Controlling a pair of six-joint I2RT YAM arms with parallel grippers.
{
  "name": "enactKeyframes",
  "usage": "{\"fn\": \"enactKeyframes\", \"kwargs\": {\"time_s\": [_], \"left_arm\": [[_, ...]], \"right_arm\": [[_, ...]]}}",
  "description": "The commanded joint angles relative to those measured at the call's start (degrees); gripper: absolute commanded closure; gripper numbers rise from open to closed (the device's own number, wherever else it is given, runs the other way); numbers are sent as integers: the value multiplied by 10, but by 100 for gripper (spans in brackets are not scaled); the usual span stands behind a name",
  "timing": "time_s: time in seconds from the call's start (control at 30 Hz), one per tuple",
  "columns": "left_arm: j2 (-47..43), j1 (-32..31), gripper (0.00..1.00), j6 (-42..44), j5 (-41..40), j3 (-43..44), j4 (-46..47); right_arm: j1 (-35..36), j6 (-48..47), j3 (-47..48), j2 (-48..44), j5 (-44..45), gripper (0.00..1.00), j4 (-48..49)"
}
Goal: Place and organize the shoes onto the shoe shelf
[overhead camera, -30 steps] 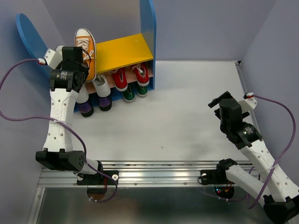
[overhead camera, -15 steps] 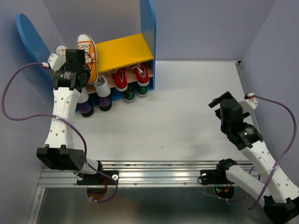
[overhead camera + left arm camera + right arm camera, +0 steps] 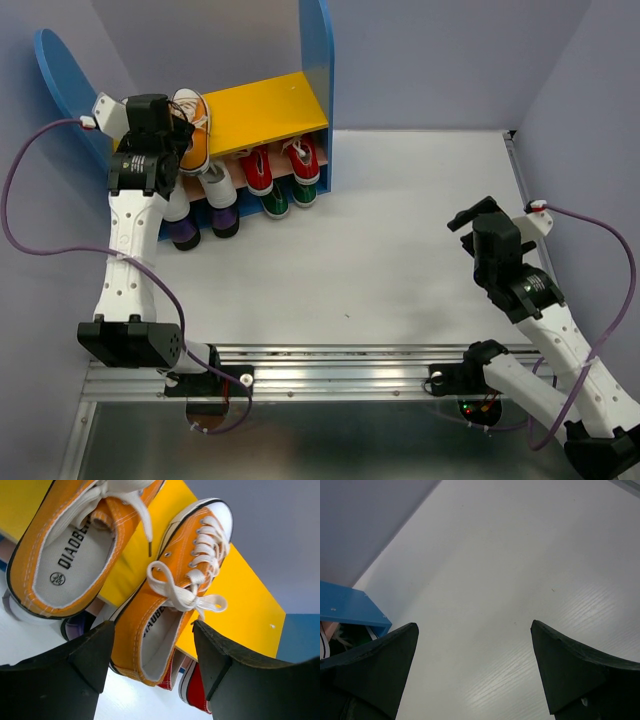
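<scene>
1. Since one second ago, our left pincer [image 3: 152, 630] has opened wide and let the orange shoe [image 3: 175, 585] down onto the yellow top board [image 3: 245, 605] of the shoe shelf [image 3: 316, 60]. It holds nothing now.
2. The heel lies between the two fingers and the toe points away, just beside the other orange shoe [image 3: 65, 545].
3. We judge that the retreat should go straight back along this axis.
4. Our right pincer [image 3: 474, 626], open and empty, is well apart over the surface [image 3: 520, 555].

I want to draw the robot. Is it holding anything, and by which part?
Nothing is held. The left tool stands open over an orange shoe lying on the yellow shelf board; the right tool is open over the table.
</scene>
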Motion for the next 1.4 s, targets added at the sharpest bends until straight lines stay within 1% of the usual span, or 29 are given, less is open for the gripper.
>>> {"fn": "enactKeyframes", "kwargs": {"time_s": [0.0,0.03,0.07,0.1,0.13,0.17,0.2,0.43,0.53,0.57,0.6,0.73,0.83,0.9,0.93,0.97,1.03,1.07,1.1,1.2,1.27,1.37], "left_arm": [[-50,4,25,97,26,14,93],[-72,4,25,131,78,-4,121],[-86,4,25,172,101,-17,151],[-101,3,25,187,125,-36,179],[-117,3,25,201,150,-75,244],[-143,1,25,212,175,-89,269],[-150,-1,25,221,178,-100,291],[-155,-36,22,322,195,-91,280],[-164,-75,22,355,189,-111,282],[-165,-102,22,362,182,-115,281],[-166,-115,22,370,177,-122,281],[-170,-168,22,401,159,-152,276],[-173,-199,21,420,180,-173,277],[-167,-222,21,432,180,-179,275],[-164,-257,21,445,172,-176,271],[-152,-278,21,452,150,-174,268],[-138,-318,21,463,132,-167,259],[-122,-350,20,472,123,-161,257],[-115,-365,20,473,119,-159,256],[-90,-398,20,474,114,-153,257],[-79,-411,20,478,99,-147,256],[-71,-424,19,480,98,-140,260]], "right_arm": [[-2,0,2,2,1,0,0],[-2,-4,5,11,-2,0,0],[-2,-8,6,17,-11,0,2],[-2,-12,8,25,-16,0,4],[-2,-18,10,36,-21,0,4],[-2,-19,11,46,-26,0,5],[-2,-22,15,70,-38,0,5],[-2,-58,55,191,-123,0,27],[-2,-80,68,230,-165,0,40],[-2,-81,71,237,-173,0,40],[-2,-81,72,242,-181,0,40],[-2,-86,75,246,-177,0,40],[-2,-85,71,232,-161,0,41],[-2,-84,70,229,-153,0,41],[-2,-83,70,228,-144,0,41],[-2,-80,69,228,-141,0,41],[-2,-77,70,228,-136,0,41],[-2,-75,70,228,-134,0,41],[-2,-74,71,228,-132,0,41],[-2,-69,68,224,-121,0,40],[-2,-68,66,222,-118,0,40],[-2,-68,64,218,-114,0,40]]}}
